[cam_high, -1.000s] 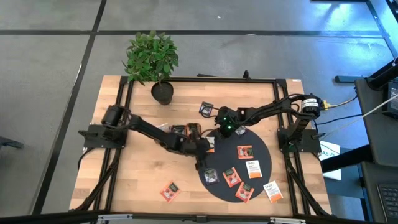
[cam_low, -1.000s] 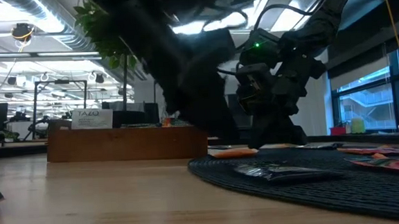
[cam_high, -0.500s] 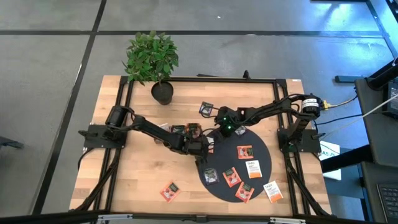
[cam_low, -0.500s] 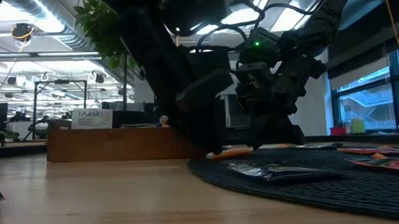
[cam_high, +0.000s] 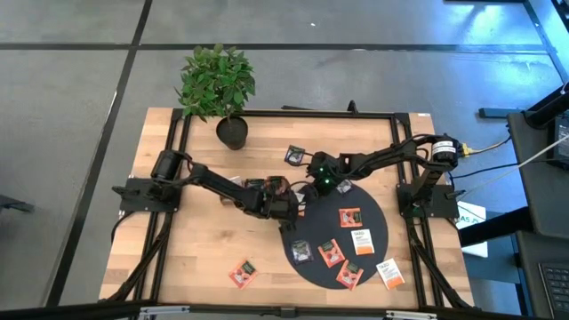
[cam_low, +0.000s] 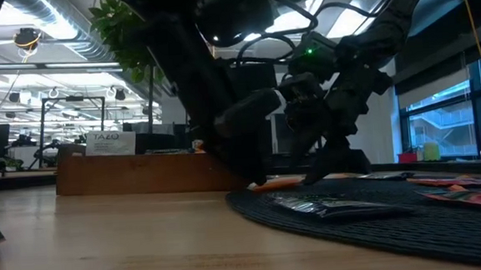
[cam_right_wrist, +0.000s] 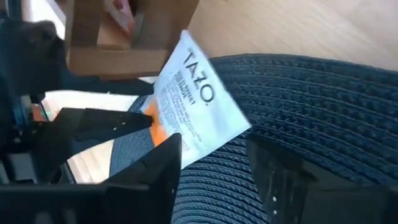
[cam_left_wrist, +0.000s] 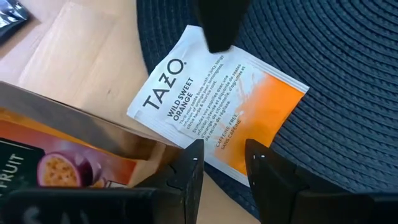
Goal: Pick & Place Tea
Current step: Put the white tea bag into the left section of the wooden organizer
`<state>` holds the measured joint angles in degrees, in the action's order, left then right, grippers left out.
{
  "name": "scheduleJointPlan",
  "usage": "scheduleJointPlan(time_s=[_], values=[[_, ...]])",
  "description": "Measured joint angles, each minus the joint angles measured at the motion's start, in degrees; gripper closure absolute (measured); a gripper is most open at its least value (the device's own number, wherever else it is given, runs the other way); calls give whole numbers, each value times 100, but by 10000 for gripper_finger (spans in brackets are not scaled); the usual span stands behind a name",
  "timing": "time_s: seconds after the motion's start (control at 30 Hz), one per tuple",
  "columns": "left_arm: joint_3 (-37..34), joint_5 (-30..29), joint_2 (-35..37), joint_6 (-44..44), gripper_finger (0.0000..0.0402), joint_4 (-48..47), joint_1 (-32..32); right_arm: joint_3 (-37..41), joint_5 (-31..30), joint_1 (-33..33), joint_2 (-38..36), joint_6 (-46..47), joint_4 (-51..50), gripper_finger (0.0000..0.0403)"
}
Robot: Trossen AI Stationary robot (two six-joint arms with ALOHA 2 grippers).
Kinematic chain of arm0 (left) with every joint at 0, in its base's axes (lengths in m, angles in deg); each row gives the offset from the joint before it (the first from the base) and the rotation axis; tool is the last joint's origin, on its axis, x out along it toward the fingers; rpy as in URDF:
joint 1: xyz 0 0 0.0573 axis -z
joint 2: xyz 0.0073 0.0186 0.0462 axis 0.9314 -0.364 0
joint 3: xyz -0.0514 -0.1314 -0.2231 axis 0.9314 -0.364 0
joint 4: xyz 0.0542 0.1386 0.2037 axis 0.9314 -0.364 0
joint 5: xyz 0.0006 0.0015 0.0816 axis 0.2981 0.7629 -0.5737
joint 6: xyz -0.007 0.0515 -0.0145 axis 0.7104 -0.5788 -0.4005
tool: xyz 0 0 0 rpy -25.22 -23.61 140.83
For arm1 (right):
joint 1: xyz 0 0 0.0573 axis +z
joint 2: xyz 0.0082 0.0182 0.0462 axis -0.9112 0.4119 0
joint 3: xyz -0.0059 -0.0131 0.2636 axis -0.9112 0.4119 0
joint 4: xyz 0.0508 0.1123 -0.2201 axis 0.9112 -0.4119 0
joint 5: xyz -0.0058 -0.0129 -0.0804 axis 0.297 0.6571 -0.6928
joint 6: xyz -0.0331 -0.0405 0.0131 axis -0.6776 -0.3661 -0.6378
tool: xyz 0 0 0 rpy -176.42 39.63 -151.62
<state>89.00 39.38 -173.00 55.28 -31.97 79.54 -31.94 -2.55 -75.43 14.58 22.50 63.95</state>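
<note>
Since a second ago, the right gripper [cam_right_wrist: 214, 168] is spreading its fingers apart above a white-and-orange sachet [cam_left_wrist: 217, 102], and the left arm is moving its elbow a little toward the table's middle while its gripper stays by the mat's edge.

Going from left to right in the high view: a red-orange sachet [cam_high: 242, 271] is lying alone on the pale, straight-grained wooden table [cam_high: 196, 249]. The potted plant [cam_high: 218, 84] is standing at the far edge. The left gripper [cam_left_wrist: 221, 165] is hovering just over the white-and-orange sachet with its fingers parted and nothing between them. Beside it the brown wooden tray [cam_left_wrist: 68, 134] is holding a packet with a fruit picture in the compartment nearest the camera; its other compartments cannot be made out.

The white-and-orange sachet, flat and square with crimped edges, is lying half on the table and half on the round black mat [cam_high: 373, 253], whose surface is woven in ridged rings. A dark sachet [cam_high: 294, 156] is sitting on bare wood beyond the arms. More sachets are lying scattered over the mat, mostly red-orange [cam_high: 349, 217], and one white sachet [cam_high: 388, 273] is overlapping its right rim.
</note>
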Motion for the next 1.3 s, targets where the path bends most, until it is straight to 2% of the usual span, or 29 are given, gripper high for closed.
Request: scheduleJointPlan(time_s=[0.17,0.5,0.83,1.3], values=[[-4,-4,0,-1,288,30,-41,0,-7,75,0,-93,116,208],[-7,-4,0,-17,288,231,-45,0,-30,80,0,205,239,241],[24,107,-346,-175,288,457,-11,0,-440,80,0,332,105,243],[7,-64,-416,-440,288,696,21,0,-46,95,4,143,156,257]])
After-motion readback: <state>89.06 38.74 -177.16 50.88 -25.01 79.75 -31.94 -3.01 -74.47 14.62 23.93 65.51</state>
